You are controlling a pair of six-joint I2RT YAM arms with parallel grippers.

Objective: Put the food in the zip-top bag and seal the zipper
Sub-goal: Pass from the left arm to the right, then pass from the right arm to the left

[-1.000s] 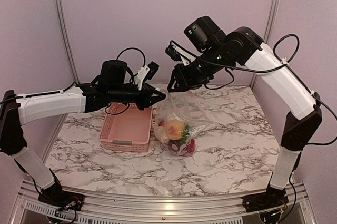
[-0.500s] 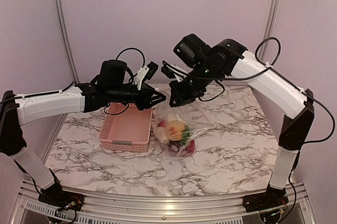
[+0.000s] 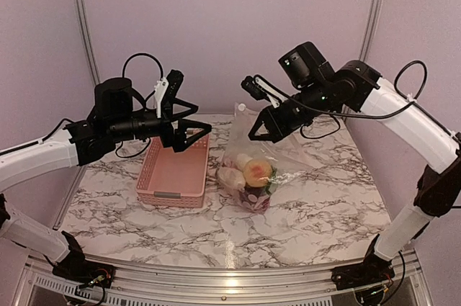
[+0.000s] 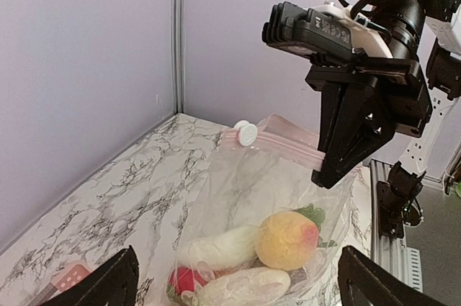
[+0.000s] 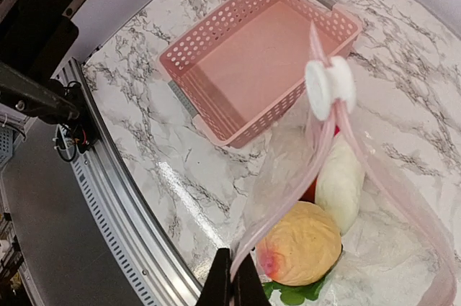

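- while the right gripper (image 3: 253, 135) pinches the zipper (image 4: 288, 149) with its fingers pressed together, the zip-top bag (image 3: 277, 155) hangs from that strip, its bottom clear of the marble table (image 3: 324, 205).
- the food (image 3: 257, 172) lies inside the bag's lower part: a yellow-orange fruit, white oblong pieces, something red.
- a white slider (image 5: 328, 84) sits at the strip's end, at 11 o'clock of the food.
- the left gripper (image 3: 203, 117) hovers, fingers wide apart and empty, over the pink basket (image 3: 173, 176) at 9 o'clock of the bag.

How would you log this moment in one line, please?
left gripper: open, empty | right gripper: shut on zipper | food: inside zip-top bag
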